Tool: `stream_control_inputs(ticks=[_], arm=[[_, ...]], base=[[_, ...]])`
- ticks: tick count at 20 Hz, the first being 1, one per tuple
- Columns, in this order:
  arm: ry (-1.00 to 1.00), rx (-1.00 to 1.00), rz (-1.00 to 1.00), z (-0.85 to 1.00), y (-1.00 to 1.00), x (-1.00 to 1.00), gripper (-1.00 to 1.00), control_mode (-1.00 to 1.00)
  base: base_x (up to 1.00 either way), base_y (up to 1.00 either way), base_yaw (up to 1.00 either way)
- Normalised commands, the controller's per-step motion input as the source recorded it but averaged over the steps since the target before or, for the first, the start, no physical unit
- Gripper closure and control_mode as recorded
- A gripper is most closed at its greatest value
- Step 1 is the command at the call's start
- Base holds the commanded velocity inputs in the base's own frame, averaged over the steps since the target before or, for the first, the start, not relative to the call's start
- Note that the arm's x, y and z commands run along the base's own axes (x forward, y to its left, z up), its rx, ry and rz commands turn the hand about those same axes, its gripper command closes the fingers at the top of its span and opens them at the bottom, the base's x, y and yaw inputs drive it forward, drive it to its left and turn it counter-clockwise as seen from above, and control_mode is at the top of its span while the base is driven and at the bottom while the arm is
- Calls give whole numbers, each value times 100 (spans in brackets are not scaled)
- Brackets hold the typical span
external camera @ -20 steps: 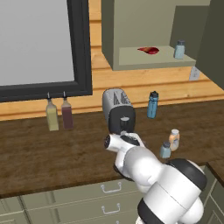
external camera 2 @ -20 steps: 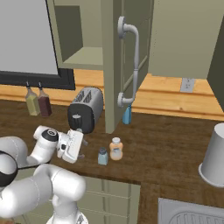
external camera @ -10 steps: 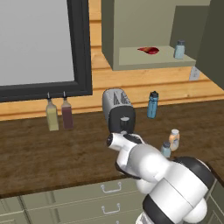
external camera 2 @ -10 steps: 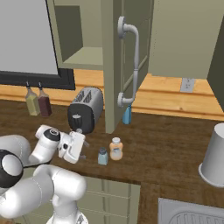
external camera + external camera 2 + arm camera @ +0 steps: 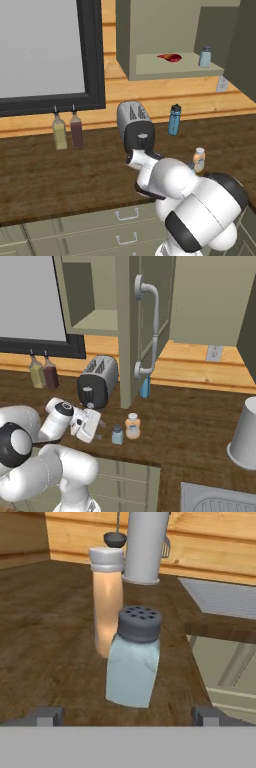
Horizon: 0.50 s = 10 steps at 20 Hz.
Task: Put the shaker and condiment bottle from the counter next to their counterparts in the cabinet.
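Behind the shaker [image 5: 134, 659], the condiment bottle [image 5: 108, 599] stands partly hidden.

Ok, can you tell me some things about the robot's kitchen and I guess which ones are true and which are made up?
1. The gripper is open and holds nothing. True.
2. The shaker on the counter has been knocked over. False: it stands upright, grey cap on top.
3. The condiment bottle stands right beside that shaker. True.
4. The cabinet shelf already holds a matching shaker and a red item. True.
5. The toaster sits inside the cabinet. False: it stands on the counter, behind the arm.
6. The blue bottle with a black cap lies in the sink. False: it stands on the counter by the wall.
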Motion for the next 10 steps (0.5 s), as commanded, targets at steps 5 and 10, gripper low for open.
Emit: stream_control_inputs(ticks=[5,10], arm=[[-1,0,0,0,-29,-15,-100,-100],[0,0,0,0,-28,-6,-100,-100]], base=[[0,0,0],[0,0,0]])
